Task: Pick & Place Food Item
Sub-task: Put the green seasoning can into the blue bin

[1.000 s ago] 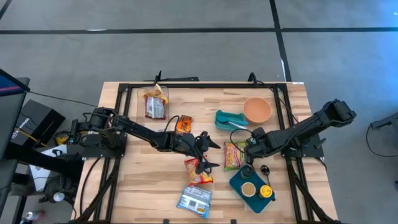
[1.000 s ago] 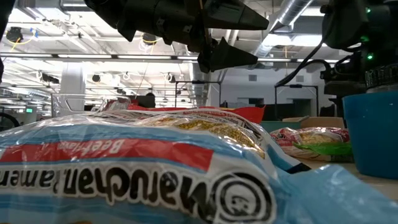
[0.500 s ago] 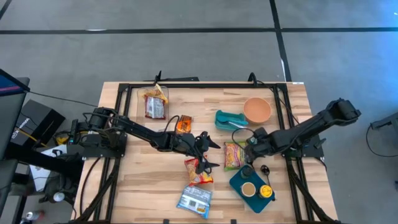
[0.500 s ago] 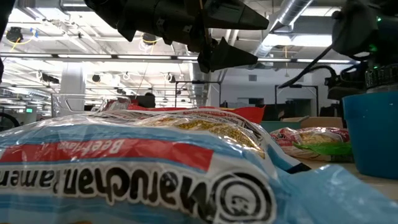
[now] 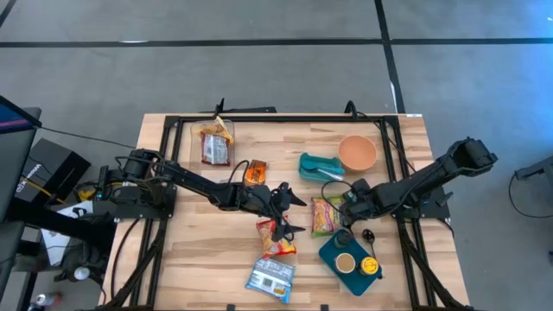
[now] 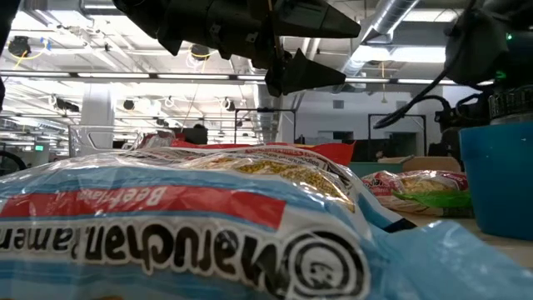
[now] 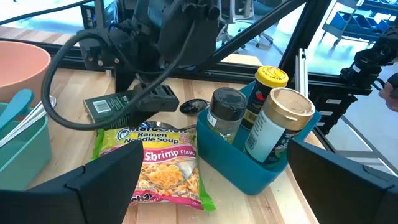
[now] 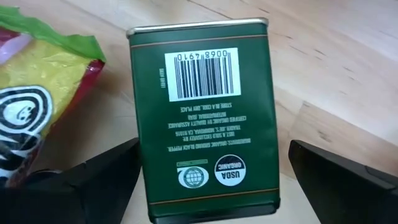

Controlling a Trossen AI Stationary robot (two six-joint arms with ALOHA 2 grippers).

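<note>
Nearby, ramen packet (image 7: pixel 160 169) (beside caddy (image 7: pixel 249 168))

2 dark, near-black arms of chunky jointed segments, the left arm (image 5: pixel 203 186) long and slim, the right arm (image 5: pixel 432 180) thicker toward a blocky shoulder link. Black cables looped along both, with a thick black hose (image 7: pixel 93 81) curving off the right arm's boxy wrist housing in the left wrist view. Matte black wedge-shaped fingers (image 7: pixel 87 186) on the left gripper (image 5: pixel 289 214), the same flat dark fingers (image 8: pixel 93 180) on the right gripper (image 5: pixel 344 200), and 1 small green light (image 6: pixel 508 37) on a dark housing in the low view.
</note>
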